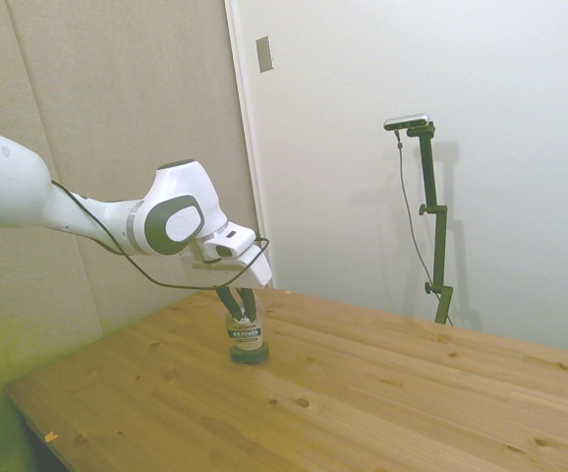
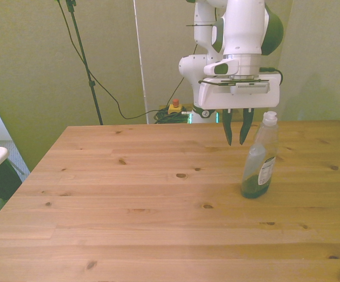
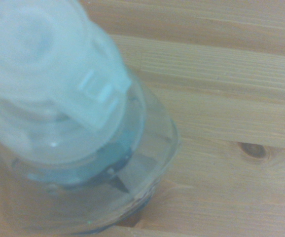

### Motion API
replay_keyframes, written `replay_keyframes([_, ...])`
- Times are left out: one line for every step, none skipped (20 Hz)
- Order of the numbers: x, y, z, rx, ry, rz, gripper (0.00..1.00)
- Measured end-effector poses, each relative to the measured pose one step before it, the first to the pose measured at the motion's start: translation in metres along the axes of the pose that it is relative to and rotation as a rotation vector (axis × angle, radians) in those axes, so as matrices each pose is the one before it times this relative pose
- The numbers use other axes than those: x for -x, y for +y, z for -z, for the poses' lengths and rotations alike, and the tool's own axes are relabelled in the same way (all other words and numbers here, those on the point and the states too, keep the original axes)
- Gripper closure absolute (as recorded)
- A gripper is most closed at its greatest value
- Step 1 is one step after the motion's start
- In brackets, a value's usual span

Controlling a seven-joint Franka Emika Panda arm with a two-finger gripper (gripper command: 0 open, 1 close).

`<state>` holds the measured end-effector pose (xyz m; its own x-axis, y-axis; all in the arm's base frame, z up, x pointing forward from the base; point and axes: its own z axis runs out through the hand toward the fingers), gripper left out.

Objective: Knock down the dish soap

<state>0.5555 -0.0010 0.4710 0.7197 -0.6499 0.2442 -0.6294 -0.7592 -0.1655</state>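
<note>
- Dish soap (image 2: 260,166): a small clear plastic bottle, standing upright on its base on the wooden table (image 2: 129,223). A white cap sits on top, a blue-and-white label wraps the body, and a shallow layer of dark green liquid lies at the bottom.
- Position of the bottle: in the front view it stands toward the front view's right, about midway between the table's far and near edges. In the side view the dish soap (image 1: 247,338) stands nearer the table's left end, directly under the arm's wrist.
- Gripper (image 2: 237,141): two dark fingers point straight down from the white hand of the Franka arm (image 2: 240,41), with a narrow gap visible between them; nothing is held. In the front view the fingertips hang at the height of the bottle's shoulder, just beside it on the front view's left, close to the cap; contact cannot be told.
- Side view: the gripper (image 1: 239,309) overlaps the bottle's upper part, so the cap is hidden behind the fingers; only the label and dark base show.
- Wrist view: the dish soap (image 3: 73,123) fills most of the picture, seen from above and out of focus, cap nearest the camera. Bare table (image 3: 221,98) planks with one dark knot lie beyond it.
</note>
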Motion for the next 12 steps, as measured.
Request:
replay_keyframes([0.00045,-0.0013,-0.00089,-0.00281,-0.00239,0.0009,1.0])
replay_keyframes([0.00095,-0.00163,-0.0003,-0.00341,-0.00239,0.00074,1.0])
replay_keyframes([0.00074,-0.00189,0.0,-0.00424,-0.00183,0.00045,1.0])
replay_keyframes([0.0006,-0.00269,0.00032,-0.00452,0.00114,0.0028,1.0])
replay_keyframes([0.00035,-0.00325,0.00027,-0.0051,0.00302,0.0037,1.0])
replay_keyframes([0.00042,-0.00392,-0.00036,-0.0054,0.0026,0.00352,1.0])
replay_keyframes([0.00019,-0.00545,-0.00034,-0.0072,0.00386,0.00214,1.0])
replay_keyframes([0.00048,-0.00716,-0.00106,-0.01142,0.00668,-0.00171,1.0])
replay_keyframes([0.00087,-0.00786,-0.00204,-0.01034,0.00442,-0.00352,1.0])
replay_keyframes([0.00145,-0.00861,-0.0034,-0.00984,0.00254,-0.00701,1.0])
replay_keyframes([0.00153,-0.00891,-0.00405,-0.01123,0.00319,-0.00753,1.0])
replay_keyframes([0.00154,-0.00797,-0.00508,-0.00772,0.00148,-0.00825,1.0])
